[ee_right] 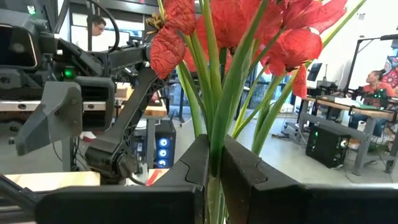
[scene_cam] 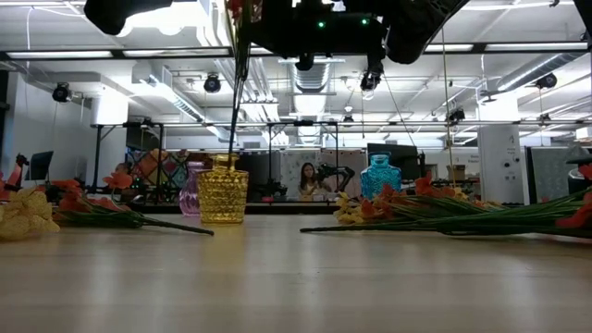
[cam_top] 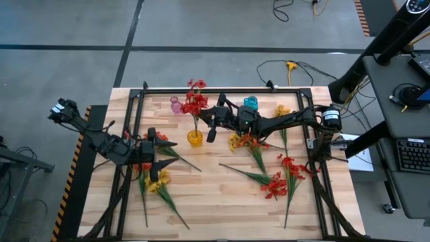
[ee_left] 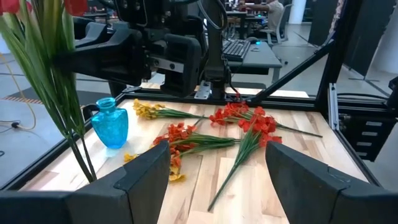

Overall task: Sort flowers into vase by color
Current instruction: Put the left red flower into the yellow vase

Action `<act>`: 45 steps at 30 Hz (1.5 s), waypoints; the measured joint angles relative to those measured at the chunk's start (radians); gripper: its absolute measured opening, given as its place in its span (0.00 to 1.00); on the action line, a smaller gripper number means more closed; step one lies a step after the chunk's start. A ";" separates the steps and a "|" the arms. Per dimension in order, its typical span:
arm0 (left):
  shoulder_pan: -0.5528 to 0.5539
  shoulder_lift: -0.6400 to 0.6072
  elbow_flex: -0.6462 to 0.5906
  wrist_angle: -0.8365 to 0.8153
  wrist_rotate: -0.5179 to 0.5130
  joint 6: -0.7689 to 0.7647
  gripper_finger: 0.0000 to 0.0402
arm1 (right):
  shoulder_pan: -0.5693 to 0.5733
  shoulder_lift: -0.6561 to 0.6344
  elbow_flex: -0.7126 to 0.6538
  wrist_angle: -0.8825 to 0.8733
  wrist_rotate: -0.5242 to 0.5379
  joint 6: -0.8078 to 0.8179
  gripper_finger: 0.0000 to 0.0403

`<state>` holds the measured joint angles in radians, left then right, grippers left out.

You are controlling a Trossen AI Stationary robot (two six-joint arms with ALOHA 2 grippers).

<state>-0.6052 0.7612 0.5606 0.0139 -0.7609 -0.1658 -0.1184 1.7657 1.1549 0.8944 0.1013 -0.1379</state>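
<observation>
Two arms are working over the table (cam_top: 201,215) in the high view: the right gripper (cam_top: 213,119) is pinching a red sprig (cam_top: 195,102) whose stem is reaching down into the yellow vase (cam_top: 195,138) just beside it, while the left gripper (cam_top: 156,163) is hovering spread over loose flowers (cam_top: 160,183). In the low view, the stem is standing in the yellow vase (scene_cam: 223,195). In the left wrist view, spread fingers (ee_left: 142,174) are framing scattered sprigs (ee_left: 245,121) and a blue vase (ee_left: 110,124) ahead. In the right wrist view, fingers (ee_right: 196,162) are squeezing green stems (ee_right: 217,93) below red blossoms.
</observation>
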 joint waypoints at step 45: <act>0.000 0.000 0.000 -0.032 0.000 0.000 0.61 | 0.000 0.097 0.000 0.115 -0.004 0.008 0.06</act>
<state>-0.6048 0.7616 0.5606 -0.0185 -0.7609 -0.1658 -0.1181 1.8622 1.1549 1.0090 0.0971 -0.1295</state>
